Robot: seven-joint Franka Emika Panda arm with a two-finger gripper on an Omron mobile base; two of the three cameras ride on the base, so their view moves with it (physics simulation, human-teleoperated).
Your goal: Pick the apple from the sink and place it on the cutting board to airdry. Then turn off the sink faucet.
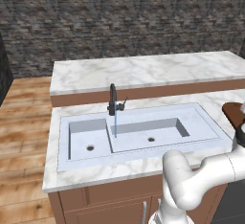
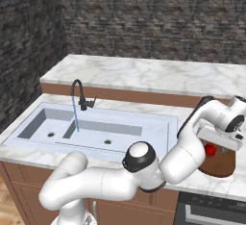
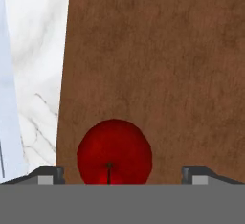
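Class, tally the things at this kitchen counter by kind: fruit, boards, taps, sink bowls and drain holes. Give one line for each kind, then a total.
Fruit: 1, the apple
Boards: 1, the cutting board
Taps: 1, the sink faucet
Sink bowls: 2, the small bowl and the wide bowl
Drain holes: 2, the left drain and the right drain
Total: 7

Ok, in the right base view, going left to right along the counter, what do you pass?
small sink bowl → faucet with running water → wide sink bowl → apple → cutting board
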